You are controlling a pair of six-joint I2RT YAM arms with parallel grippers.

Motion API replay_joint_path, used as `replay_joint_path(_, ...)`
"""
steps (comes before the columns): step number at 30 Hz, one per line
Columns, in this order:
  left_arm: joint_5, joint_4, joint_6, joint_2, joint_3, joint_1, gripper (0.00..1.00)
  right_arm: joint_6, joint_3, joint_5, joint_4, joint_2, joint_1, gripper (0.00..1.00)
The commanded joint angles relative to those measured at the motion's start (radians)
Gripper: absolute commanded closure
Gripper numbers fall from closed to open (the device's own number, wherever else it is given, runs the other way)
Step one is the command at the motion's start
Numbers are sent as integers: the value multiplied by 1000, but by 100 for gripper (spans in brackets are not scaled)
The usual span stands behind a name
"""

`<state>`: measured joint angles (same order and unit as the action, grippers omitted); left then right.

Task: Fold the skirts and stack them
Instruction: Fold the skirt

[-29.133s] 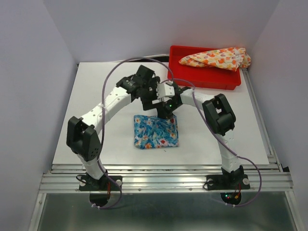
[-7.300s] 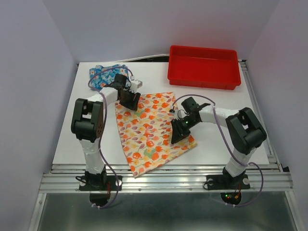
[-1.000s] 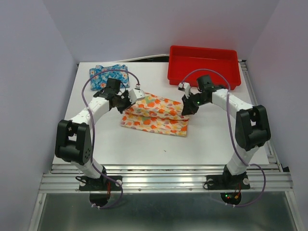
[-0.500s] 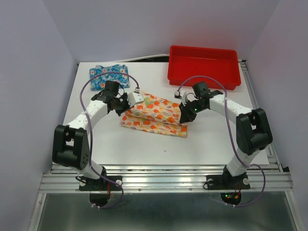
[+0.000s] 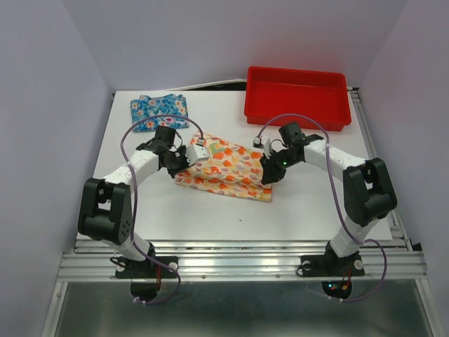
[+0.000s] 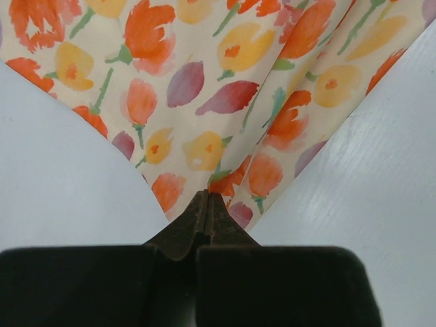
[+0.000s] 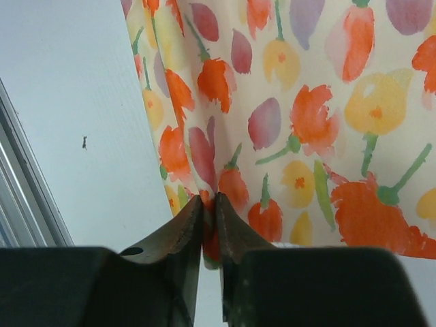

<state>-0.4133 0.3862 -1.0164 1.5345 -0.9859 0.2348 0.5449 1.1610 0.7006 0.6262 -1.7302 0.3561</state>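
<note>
The cream-yellow skirt (image 5: 231,168) is being folded, clenched by left jaws and right jaws; release, then stacking with the blue skirt (image 5: 158,110), upper left, is judged next.

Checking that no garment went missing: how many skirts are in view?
2. The blue skirt lies folded at the table's far left; the cream-yellow skirt lies mid-table, its ends pinched by the left gripper and right gripper. None looks hidden.

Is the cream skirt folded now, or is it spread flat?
Folded. In the top view the cream skirt lies as a narrow band, with an upper layer stepped back over a lower one.
</note>
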Motion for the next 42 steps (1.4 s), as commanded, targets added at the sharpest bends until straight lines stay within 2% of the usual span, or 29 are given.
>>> replay_joint_path(1,36,17,-27,19,-16,-8,86,55,0,25,73,6,15,77)
replay_joint_path(2,31,32,-42,16,-22,-8,75,62,6,34,110,9,15,72)
replay_joint_path(3,10,72,-53,4,-34,-8,69,69,11,46,127,12,15,59)
replay_joint_path(4,-5,98,-69,-7,-39,-8,62,84,23,54,160,17,15,58)
replay_joint_path(7,-51,152,-117,-74,-31,-8,59,93,51,95,211,49,15,51)
replay_joint_path(11,-123,204,-111,-163,-40,-8,53,37,133,77,234,67,15,54)
replay_joint_path(16,-130,111,105,-148,-46,-8,54,-80,213,19,170,-18,15,58)
replay_joint_path(23,-58,-101,424,-25,-48,0,66,-120,309,-61,116,-182,15,69)
replay_joint_path(29,14,-161,565,26,-7,-5,70,-125,162,-104,55,-198,15,73)
replay_joint_path(33,34,-176,697,-45,44,-22,70,-157,59,-101,29,-183,40,75)
replay_joint_path(38,76,-165,875,-149,72,-49,75,-259,-64,-64,-51,-124,107,75)
replay_joint_path(42,117,-45,936,-111,9,-51,76,-356,-103,-15,-80,-126,171,75)
